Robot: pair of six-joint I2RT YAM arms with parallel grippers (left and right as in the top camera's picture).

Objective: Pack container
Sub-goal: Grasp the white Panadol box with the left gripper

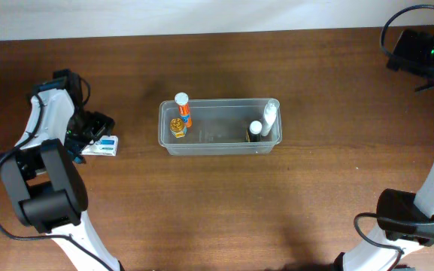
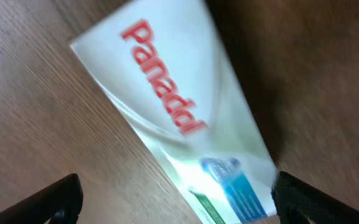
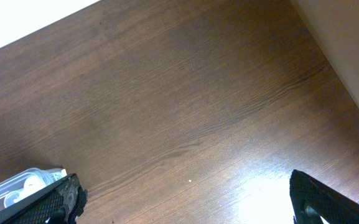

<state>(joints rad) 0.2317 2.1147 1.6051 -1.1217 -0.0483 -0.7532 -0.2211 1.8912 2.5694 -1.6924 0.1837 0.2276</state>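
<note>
While the container (image 1: 217,132) lies mouth-up, long axis left-to-right, the left gripper (image 2: 176,198) and right gripper (image 3: 185,199) both gape.

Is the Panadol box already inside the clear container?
No, in the overhead view the Panadol box lies on the table, apart from the container and outside its walls.

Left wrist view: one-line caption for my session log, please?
Left gripper open, fingers either side of a white Panadol box lying on the wooden table.
</note>
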